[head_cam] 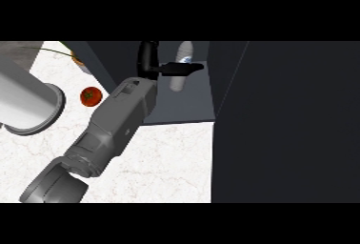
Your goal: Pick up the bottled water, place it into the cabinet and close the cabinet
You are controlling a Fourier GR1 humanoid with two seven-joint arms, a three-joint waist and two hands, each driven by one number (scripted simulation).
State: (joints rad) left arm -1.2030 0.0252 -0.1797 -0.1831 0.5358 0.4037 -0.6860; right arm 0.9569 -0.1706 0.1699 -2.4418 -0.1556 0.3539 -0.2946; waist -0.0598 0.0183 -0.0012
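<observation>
Head view shows my left hand (pixel 163 66) reaching into the cabinet (pixel 179 102), thumb and fingers open beside the bottled water (pixel 182 71), which stands upright inside on the cabinet floor.

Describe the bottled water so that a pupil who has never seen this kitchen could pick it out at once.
Start at the dark open cabinet above the white marble counter. Inside it reaches a black hand; the bottled water stands upright beside its fingers. It is the only pale, slim thing in there, unlike the round red tomato outside.
</observation>
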